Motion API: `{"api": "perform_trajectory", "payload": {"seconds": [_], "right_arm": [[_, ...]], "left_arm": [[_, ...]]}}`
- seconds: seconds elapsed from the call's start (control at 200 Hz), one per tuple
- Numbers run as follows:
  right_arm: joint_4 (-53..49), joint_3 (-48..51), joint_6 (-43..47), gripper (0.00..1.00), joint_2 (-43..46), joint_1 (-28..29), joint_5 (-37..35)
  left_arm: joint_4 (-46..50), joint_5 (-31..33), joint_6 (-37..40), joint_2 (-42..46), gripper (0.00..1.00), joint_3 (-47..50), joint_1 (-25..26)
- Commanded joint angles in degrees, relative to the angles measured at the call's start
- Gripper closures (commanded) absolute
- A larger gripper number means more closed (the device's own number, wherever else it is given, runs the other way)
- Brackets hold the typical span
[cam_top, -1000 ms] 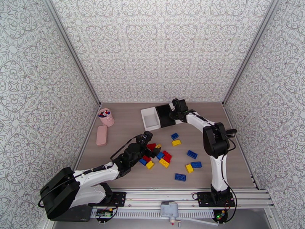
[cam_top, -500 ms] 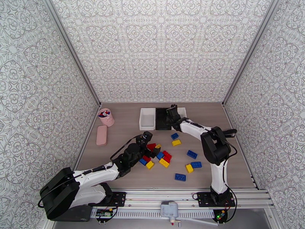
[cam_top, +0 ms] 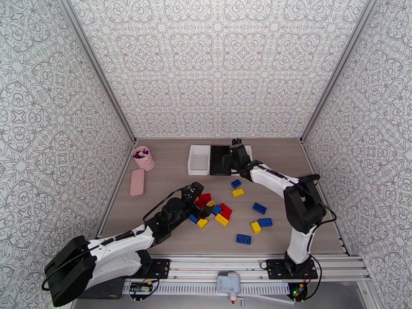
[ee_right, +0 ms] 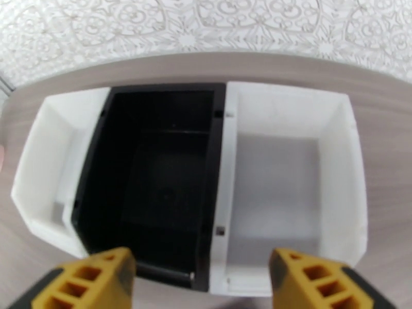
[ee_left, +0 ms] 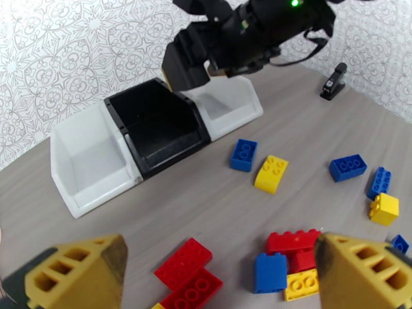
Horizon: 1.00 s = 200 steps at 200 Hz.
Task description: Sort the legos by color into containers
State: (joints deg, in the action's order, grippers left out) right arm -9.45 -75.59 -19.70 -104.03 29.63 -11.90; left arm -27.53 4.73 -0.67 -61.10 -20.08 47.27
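Three containers stand in a row at the back: a white bin (cam_top: 199, 159), a black bin (cam_top: 216, 165) and a second white bin (cam_top: 247, 150); in the right wrist view the black bin (ee_right: 154, 176) and right white bin (ee_right: 288, 181) hold nothing. My right gripper (cam_top: 230, 159) hovers at their near edge, open and empty (ee_right: 201, 284). The legos lie mid-table: a red, blue and yellow pile (cam_top: 219, 211) and loose blue (cam_top: 259, 208) and yellow (cam_top: 238, 192) bricks. My left gripper (cam_top: 202, 202) sits open over the pile's left side, red bricks (ee_left: 185, 271) between its fingers (ee_left: 77, 274), untouched.
A pink cup (cam_top: 143, 157) and a flat pink case (cam_top: 137, 182) sit at the left edge. More blue bricks (cam_top: 243, 239) lie toward the front right. Patterned walls close in the table on three sides.
The black bin and left white bin, askew a second ago, now stand lined up. My right gripper has opened and eased back from them. The left arm has shifted slightly at the pile.
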Motion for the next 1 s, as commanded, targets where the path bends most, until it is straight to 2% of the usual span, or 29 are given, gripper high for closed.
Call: {"api": "perform_trajectory", "payload": {"seconds": [0.0,0.04,0.145,0.225,0.3,0.49,0.675,0.995], "right_arm": [[-3.63,2.83,9.62,0.23,3.75,-0.12,7.07],[-7.83,2.30,14.05,0.21,4.52,-0.10,8.91],[-18.31,0.46,20.37,0.17,5.33,-0.20,6.54],[-25.70,-2.58,21.13,0.15,4.40,-0.21,7.02],[-28.56,-4.29,20.21,0.14,3.04,-0.19,8.65],[-32.34,-9.22,18.29,0.13,-3.92,-0.76,9.26],[-31.61,-10.92,17.58,0.14,-8.85,-1.85,11.77],[-29.80,-10.20,17.33,0.19,-12.72,-3.57,13.98]], "left_arm": [[2.14,-5.76,2.55,2.85,0.00,1.35,0.11],[2.71,-6.68,2.77,3.54,0.00,1.61,-0.05],[2.94,-7.11,2.48,5.08,0.00,2.78,-0.07],[1.96,-7.32,1.76,5.88,0.00,3.69,-0.32],[1.82,-8.12,1.77,6.04,0.00,3.76,-0.46],[1.46,-10.37,1.33,5.47,0.00,3.64,-0.64],[1.17,-11.76,0.75,5.53,0.00,4.08,-0.71],[0.93,-11.28,0.67,4.02,0.00,4.45,-0.83]]}}
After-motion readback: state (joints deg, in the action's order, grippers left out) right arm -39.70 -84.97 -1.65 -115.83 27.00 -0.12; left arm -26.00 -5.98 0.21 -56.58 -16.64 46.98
